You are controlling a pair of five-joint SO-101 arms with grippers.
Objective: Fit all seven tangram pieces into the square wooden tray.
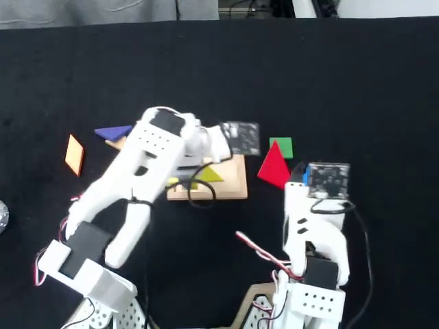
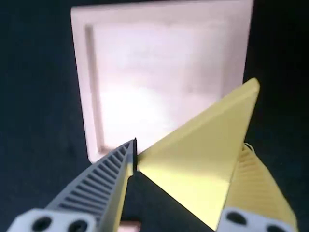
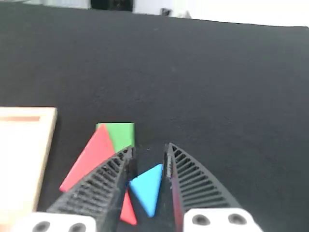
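In the high view, we are seeing the left arm [image 1: 137, 178] hanging over the wooden tray [image 1: 230, 188], with the red triangle [image 1: 273, 166] and green square [image 1: 281, 147] near it. In the left wrist view, the left gripper [image 2: 188, 154] is grasping the yellow triangle [image 2: 203, 164] above the wooden tray. In the right wrist view, the right gripper [image 3: 147, 153] is empty, with the light blue triangle [image 3: 147, 188] on the table beside the red triangle.

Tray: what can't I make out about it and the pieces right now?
High view: the left arm covers most of the tray, hiding its floor.
High view: a tan piece is partly under that arm; shape unclear.
Left wrist view: the yellow triangle in the left gripper hides a tray corner.
Right wrist view: the edge cuts off the tray; the right gripper hides part of the red triangle.
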